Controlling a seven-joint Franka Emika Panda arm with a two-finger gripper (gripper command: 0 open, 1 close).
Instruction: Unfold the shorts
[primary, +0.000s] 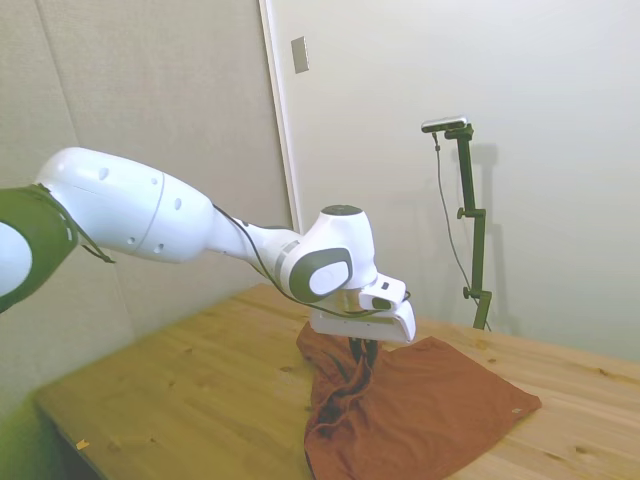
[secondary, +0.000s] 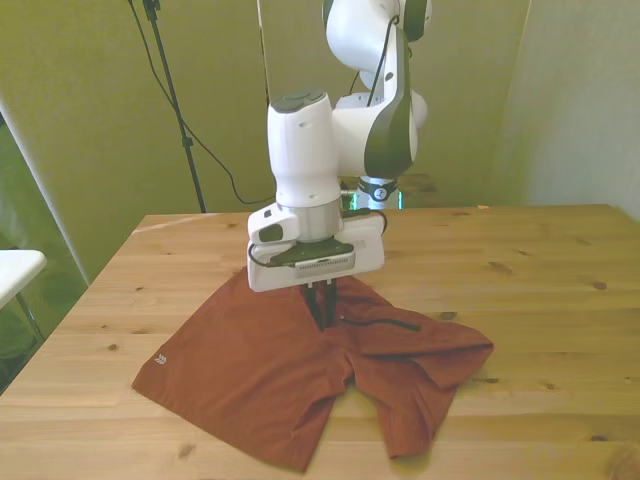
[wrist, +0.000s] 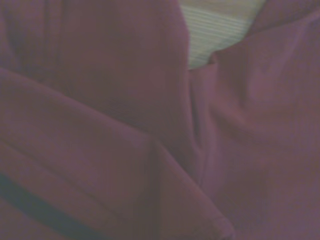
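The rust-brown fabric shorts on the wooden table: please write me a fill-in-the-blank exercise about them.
1. The rust-brown fabric shorts lie on a table made of ____.
2. The white arm's gripper is directly ____ the shorts.
3. The thin cord on the shorts is ____ in colour.

Missing words: wood; above; dark

A white robot arm (primary: 150, 215) is reaching out and bending down at its wrist (secondary: 303, 175), which is pointing straight downward over the shorts (secondary: 300, 370). The gripper (secondary: 322, 305) is hanging vertically beneath a white flat housing (secondary: 315, 262), its two dark fingers (primary: 362, 352) drawn close together near the middle of the garment. The fingertips are touching the fabric. Whether cloth is pinched between them is too hard to make out.
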